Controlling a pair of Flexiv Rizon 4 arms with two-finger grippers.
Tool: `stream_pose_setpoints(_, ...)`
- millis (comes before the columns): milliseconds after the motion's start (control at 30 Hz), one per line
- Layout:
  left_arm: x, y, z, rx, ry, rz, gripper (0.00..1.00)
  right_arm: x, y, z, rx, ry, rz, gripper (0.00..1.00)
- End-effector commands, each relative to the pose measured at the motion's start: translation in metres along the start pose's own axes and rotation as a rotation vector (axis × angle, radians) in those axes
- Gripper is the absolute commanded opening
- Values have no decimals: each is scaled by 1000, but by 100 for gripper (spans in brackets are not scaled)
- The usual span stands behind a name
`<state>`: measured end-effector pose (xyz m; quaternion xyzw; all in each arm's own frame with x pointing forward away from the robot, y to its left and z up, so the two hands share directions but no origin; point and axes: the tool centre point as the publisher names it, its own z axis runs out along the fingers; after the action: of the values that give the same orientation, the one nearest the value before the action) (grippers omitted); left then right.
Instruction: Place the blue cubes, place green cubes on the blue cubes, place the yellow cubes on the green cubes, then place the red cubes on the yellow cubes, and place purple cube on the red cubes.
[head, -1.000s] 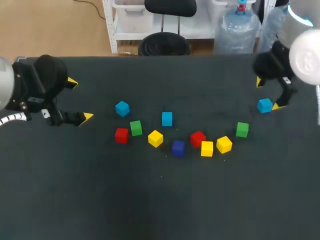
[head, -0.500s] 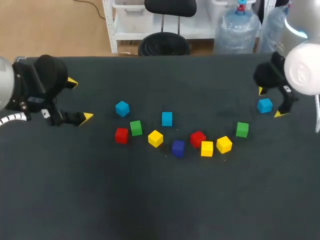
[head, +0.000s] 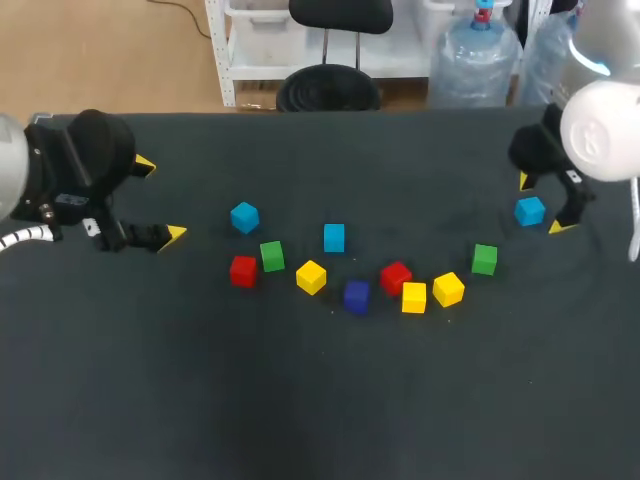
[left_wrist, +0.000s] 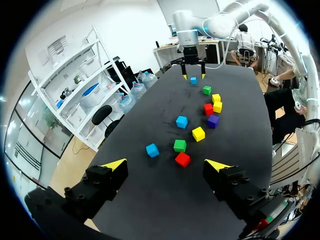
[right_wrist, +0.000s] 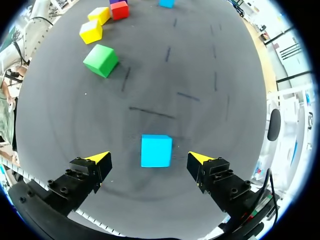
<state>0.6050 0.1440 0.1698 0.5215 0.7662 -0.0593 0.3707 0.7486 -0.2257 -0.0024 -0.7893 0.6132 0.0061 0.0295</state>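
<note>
No lettering, number, label or sign can be read on the plain coloured cubes (head: 334, 237) or the dark table (head: 320, 400).

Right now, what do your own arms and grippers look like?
Both arms have pale, rounded links: the left arm greyish white, the right arm white. Each ends in a black wrist housing. The left gripper and right gripper are black, two-fingered, with bolted finger bodies and pointed bright yellow tips. A white ribbed cable runs beside the left wrist.

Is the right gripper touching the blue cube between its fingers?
Apart. Right wrist view shows bare table between the blue cube and each right gripper finger.
</note>
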Motion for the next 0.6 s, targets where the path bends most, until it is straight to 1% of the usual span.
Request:
stream_pose_setpoints(33, 0, 1, 0, 2, 0, 1, 100, 1, -7, 2, -14, -10, -1, 100)
stream_pose_setpoints(400, 0, 1, 0, 2, 0, 1, 100, -1, -13, 2, -14, -15, 13, 100)
stream_pose_setpoints(567, 0, 1, 0, 2, 0, 1, 100, -7, -16, 2, -12, -27, 17, 100)
stream_pose_setpoints(600, 0, 1, 0, 2, 0, 1, 100, -8, -16, 2, -11, -30, 17, 94)
